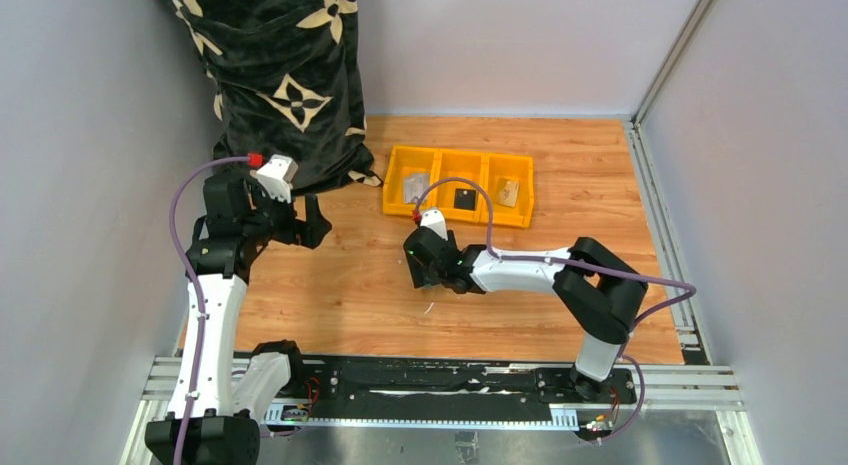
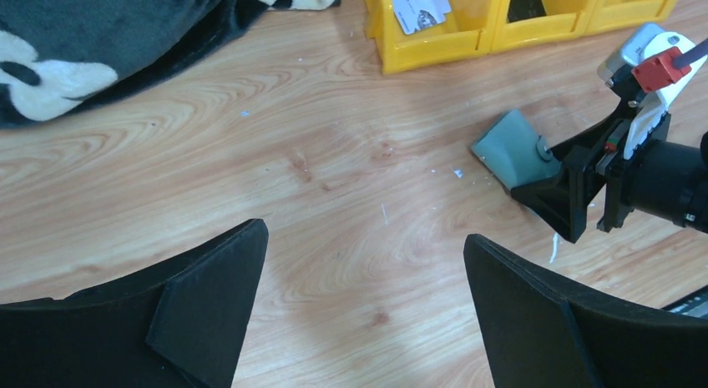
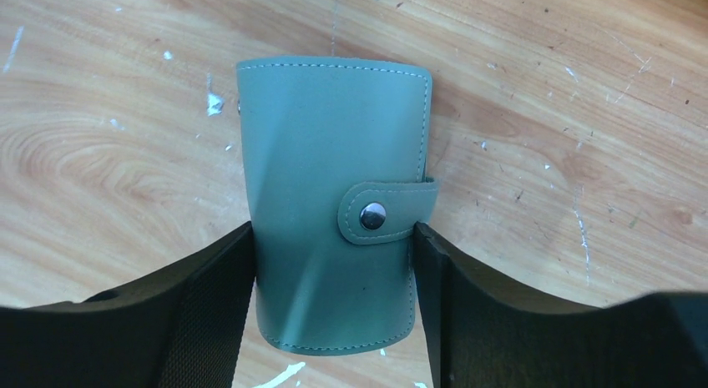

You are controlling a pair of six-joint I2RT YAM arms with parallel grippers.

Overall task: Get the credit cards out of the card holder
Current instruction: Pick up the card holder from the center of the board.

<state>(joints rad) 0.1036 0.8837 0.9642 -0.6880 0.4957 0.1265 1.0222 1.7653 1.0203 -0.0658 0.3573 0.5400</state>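
Blanket (image 1: 285, 75): black with cream flowers, heaped at the far-left corner of the table (image 1: 340, 305).
Left gripper (image 2: 367, 263): fingers wide apart, holding nothing, raised near the left edge beside the blanket.
Card holder (image 3: 334, 154): sage-green, tab snapped shut, near the table's middle.
Right gripper (image 3: 334, 238): fingers pressed against the card holder's two long sides, clamping its near half.
Yellow bin (image 1: 455, 217): three compartments, by the far edge, just beyond the right gripper.

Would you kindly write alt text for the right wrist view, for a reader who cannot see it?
A sage-green card holder, snapped shut, is gripped at its sides between the two black fingers of the right claw, with a scratched wooden table behind it.
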